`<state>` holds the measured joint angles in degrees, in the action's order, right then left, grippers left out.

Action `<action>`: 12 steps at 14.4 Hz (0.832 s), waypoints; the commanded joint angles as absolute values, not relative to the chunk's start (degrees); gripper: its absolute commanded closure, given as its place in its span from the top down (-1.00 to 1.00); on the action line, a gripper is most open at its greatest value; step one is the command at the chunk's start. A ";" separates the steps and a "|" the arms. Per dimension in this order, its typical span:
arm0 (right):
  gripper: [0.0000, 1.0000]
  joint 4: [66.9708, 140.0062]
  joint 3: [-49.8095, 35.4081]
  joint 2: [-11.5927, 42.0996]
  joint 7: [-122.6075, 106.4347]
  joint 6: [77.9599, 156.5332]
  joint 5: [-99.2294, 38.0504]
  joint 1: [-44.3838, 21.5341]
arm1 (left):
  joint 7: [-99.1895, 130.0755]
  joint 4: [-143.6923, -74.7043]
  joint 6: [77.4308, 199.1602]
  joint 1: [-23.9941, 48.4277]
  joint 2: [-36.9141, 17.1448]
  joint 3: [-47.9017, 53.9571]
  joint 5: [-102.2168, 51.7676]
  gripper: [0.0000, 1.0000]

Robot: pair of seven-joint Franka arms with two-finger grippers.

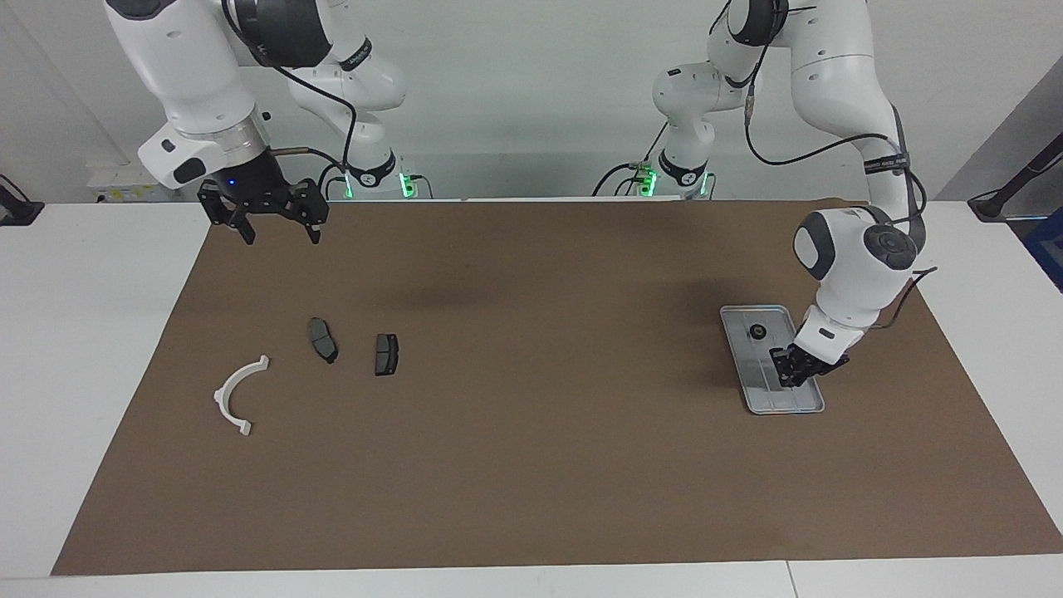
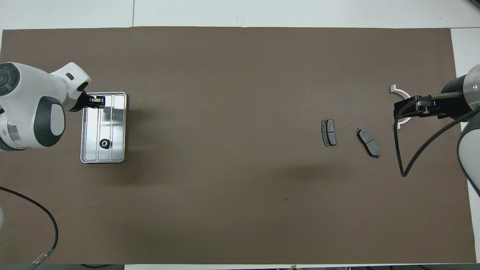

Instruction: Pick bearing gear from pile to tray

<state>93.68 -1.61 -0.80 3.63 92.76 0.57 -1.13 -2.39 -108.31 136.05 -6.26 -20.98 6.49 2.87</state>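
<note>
While the right gripper [image 1: 277,234] waits with fingers spread over the brown mat [image 1: 531,465], one bearing gear [image 1: 757,331] lies in the one tray [image 1: 749,390], at its end nearer the robots. Toward the right arm's end from the tray lie two brake pads [image 1: 322,339] [image 1: 386,353], then one white arc [image 1: 239,394]. Over the tray's farther end hangs the left gripper [image 1: 787,377], fingertips slightly apart.

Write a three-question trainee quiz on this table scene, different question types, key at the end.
1. True or false: a gear lies in the tray.
2. Over what does the left end effector hang, slightly open? A) the white arc B) the tray C) a brake pad
3. Fill in: ____ brake pads lie on the brown mat.

Key: 1 true; 2 B; 3 two.
</note>
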 commanded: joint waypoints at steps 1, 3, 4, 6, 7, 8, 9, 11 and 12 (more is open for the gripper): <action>1.00 94.22 -1.14 -1.23 1.85 93.08 -1.05 -0.88 | -1.67 -114.06 143.06 -5.71 -20.04 5.89 2.37 -1.00; 1.00 94.22 -1.14 -1.23 1.93 93.16 -1.05 -1.05 | -0.79 -116.01 144.75 -5.54 -19.95 5.89 2.37 -1.00; 1.00 94.22 -1.23 -1.23 1.85 93.16 -1.05 -1.14 | -0.70 -116.10 144.76 -5.36 -19.86 5.89 2.37 -1.00; 1.00 94.13 -1.32 -1.32 1.93 93.16 -1.05 -1.14 | -0.09 -116.28 144.49 -5.27 -19.78 5.89 2.37 -1.00; 1.00 94.13 -1.41 -1.93 1.93 93.16 -1.05 -1.06 | -0.09 -116.19 144.23 -5.27 -19.78 5.89 2.37 -1.00; 1.00 93.87 -1.32 -2.46 1.93 93.16 -1.05 -0.97 | -0.09 -116.10 144.23 -5.19 -19.78 5.89 2.37 -1.00; 1.00 93.87 -1.32 -3.51 1.93 93.16 -1.05 -0.71 | -0.09 -116.10 144.14 -5.01 -19.78 5.89 2.37 -1.00; 1.00 93.87 -1.06 -6.23 1.93 93.08 -1.05 -0.35 | -0.26 -115.49 143.62 -4.92 -19.78 5.80 2.46 0.35; 1.00 93.87 -0.88 -7.20 1.93 93.08 -1.05 -0.35 | -0.44 -114.53 141.61 -5.10 -19.78 5.80 2.63 0.99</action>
<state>92.94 -1.26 -3.93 3.63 92.77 0.56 -1.06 -1.01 -113.86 142.98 -6.22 -20.53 6.50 2.87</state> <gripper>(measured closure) 0.000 0.709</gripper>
